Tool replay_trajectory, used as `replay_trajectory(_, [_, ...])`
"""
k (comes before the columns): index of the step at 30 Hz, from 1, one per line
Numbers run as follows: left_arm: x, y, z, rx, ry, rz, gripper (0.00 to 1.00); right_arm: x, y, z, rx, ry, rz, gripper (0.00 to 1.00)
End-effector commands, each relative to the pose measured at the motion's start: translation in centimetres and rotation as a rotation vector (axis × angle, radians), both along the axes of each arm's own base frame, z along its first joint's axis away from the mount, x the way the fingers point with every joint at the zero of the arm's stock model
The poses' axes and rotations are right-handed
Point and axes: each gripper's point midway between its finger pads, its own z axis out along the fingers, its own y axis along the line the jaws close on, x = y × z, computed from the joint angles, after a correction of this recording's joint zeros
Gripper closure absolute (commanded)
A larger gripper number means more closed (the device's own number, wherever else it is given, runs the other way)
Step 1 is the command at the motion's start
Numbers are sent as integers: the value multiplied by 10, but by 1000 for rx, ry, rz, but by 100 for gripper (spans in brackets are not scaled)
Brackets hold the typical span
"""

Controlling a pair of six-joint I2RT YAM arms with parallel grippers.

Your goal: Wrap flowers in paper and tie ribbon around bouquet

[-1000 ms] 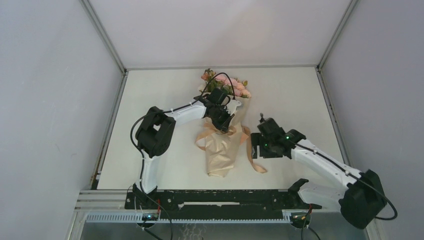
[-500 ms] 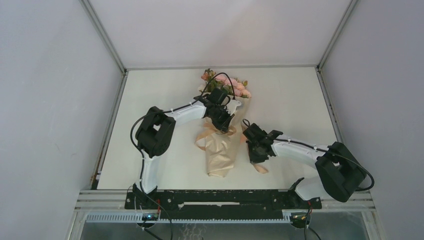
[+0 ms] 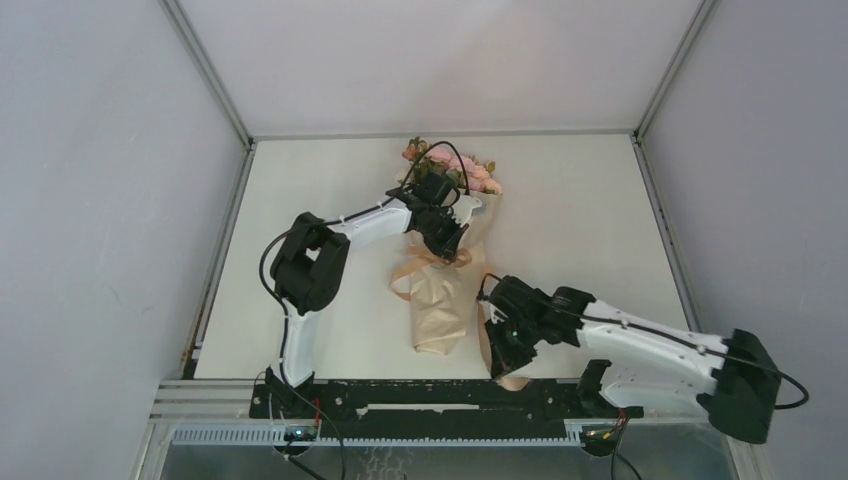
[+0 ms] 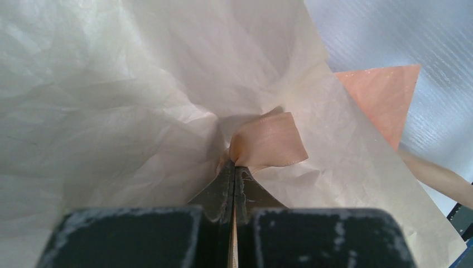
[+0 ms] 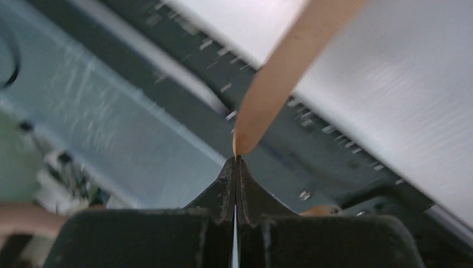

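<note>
The ribbon [image 4: 268,142] looks soft, light and floppy, it goes around the middle of the paper [image 3: 438,310] on the surface [image 3: 580,200], and the left tool [image 4: 234,170] and the right tool [image 5: 235,162] each pinch it tight, so I think holding near its ends works best.

Pale bench [image 3: 590,210] filling the middle here, boxed in by grey walls [image 3: 90,200] left, right and behind. Along its near edge, a black rail [image 3: 420,392], and just below that, a white slotted strip [image 3: 400,436].
</note>
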Motion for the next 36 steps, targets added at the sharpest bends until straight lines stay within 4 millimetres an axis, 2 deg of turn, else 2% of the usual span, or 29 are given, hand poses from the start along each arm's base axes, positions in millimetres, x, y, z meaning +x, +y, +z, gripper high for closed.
replay_trajectory(1, [15,-9,21,-44,-46,-6,100,-36,24,95,276,-24,155,100])
replay_trajectory(4, [15,-11,18,-48,-33,-1,100,-24,45,161,496,-195,207,100])
replay_trajectory(7, [14,-12,16,-50,-21,1,100,-8,66,209,643,-359,271,100])
replay_trajectory(10, [13,-12,17,-53,-18,1,100,27,86,241,701,-524,260,100])
replay_trajectory(13, [13,-12,21,-59,-22,3,100,75,107,250,784,-623,153,100])
replay_trajectory(16, [11,-13,26,-67,-25,-1,100,114,122,223,778,-618,30,100])
replay_trajectory(19, [9,-11,27,-69,-22,-4,100,145,129,181,712,-611,-68,100])
replay_trajectory(23, [11,-8,30,-74,-23,1,100,178,122,144,691,-608,-197,100])
replay_trajectory(30, [21,-2,46,-110,-41,33,100,208,115,56,519,-509,-297,100])
replay_trajectory(34, [29,8,67,-146,-87,50,100,228,106,19,462,-433,-383,100])
replay_trajectory(36, [31,19,82,-166,-120,56,100,237,100,7,453,-409,-418,100])
